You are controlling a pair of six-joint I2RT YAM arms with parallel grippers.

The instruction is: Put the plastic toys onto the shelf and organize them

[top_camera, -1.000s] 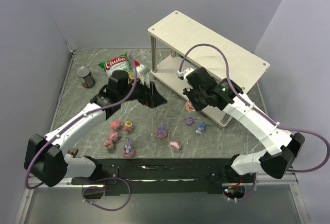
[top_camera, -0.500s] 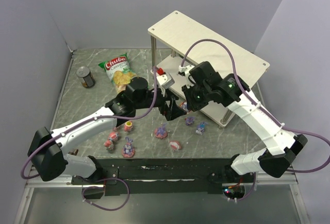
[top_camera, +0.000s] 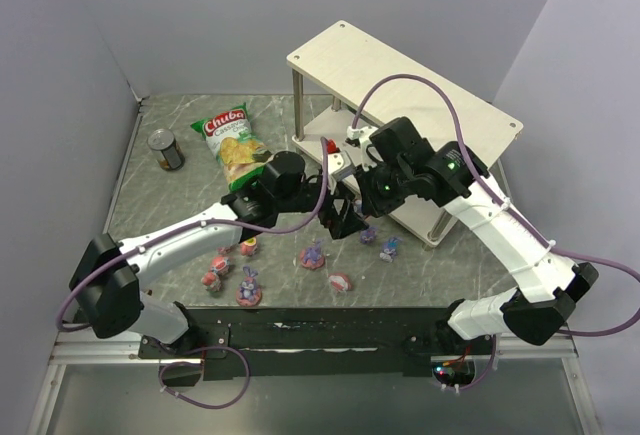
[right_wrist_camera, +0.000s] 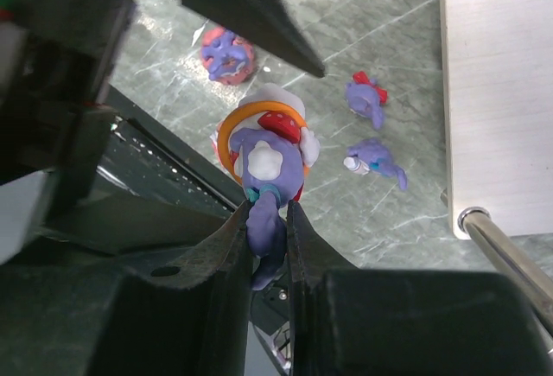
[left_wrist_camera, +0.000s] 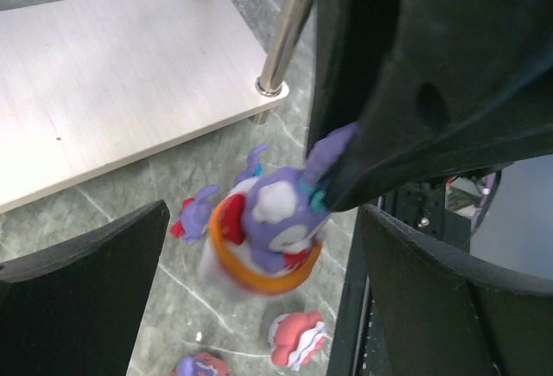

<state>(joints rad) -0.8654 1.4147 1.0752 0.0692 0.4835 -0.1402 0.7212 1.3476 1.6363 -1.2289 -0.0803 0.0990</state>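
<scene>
We judge the step in hand to be a mid-air hand-over of one toy, with the shelving itself not yet begun. The right gripper (right_wrist_camera: 268, 212) pinches a purple bunny-eared toy (right_wrist_camera: 263, 160) by its ears, the orange base hanging free below. The left gripper (left_wrist_camera: 263, 212) is spread wide, one finger on either side of that toy and touching neither side of it. The toy hangs above the table (top_camera: 170, 195), just near of the shelf (top_camera: 420, 95) and close to its corner post (left_wrist_camera: 281, 47).

As we read it, the next move calls for the left fingers to close squarely on the rounded base before the right ones let go. The glossy base looks apt to slip or tilt. After that comes a lift to a board without knocking the post. The lower board (left_wrist_camera: 112, 82) shows no toy on the part we can see.

The loose toys (top_camera: 248, 288) lie scattered on the near half of the grey marbled table. Several sit left of centre, and two small purple ones (right_wrist_camera: 367, 99) lie just beside the shelf's near edge. At the far left lie a green chip bag (top_camera: 232, 140) and a dark can (top_camera: 166, 149), well apart from the toys. Plain pale walls (top_camera: 200, 15) close the table in on the left, far and right sides.
</scene>
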